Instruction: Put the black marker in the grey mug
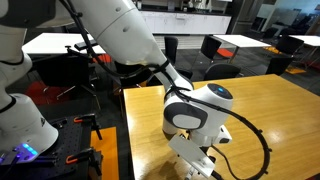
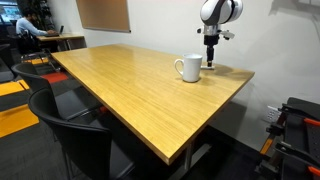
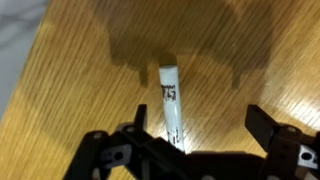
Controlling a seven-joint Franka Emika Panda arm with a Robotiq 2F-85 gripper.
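The wrist view shows the black marker (image 3: pixel 172 105). It seems to lie on the table (image 3: pixel 80 90), whitish end pointing away, a band of dark print along its pale barrel. It sits between the fingers of the pincer (image 3: pixel 197 120), which stand wide apart, and it is nearer the left finger (image 3: pixel 140 125) than the right one.

The grey mug (image 2: pixel 188 68) shows in only an exterior view. It stands upright near the far right corner of the table (image 2: pixel 130 90), with the pincer (image 2: pixel 211 62) low, just to its right. The marker is just a small pale bar there.

In an exterior view the white arm (image 1: pixel 150 50) fills the foreground, hiding mug and marker.
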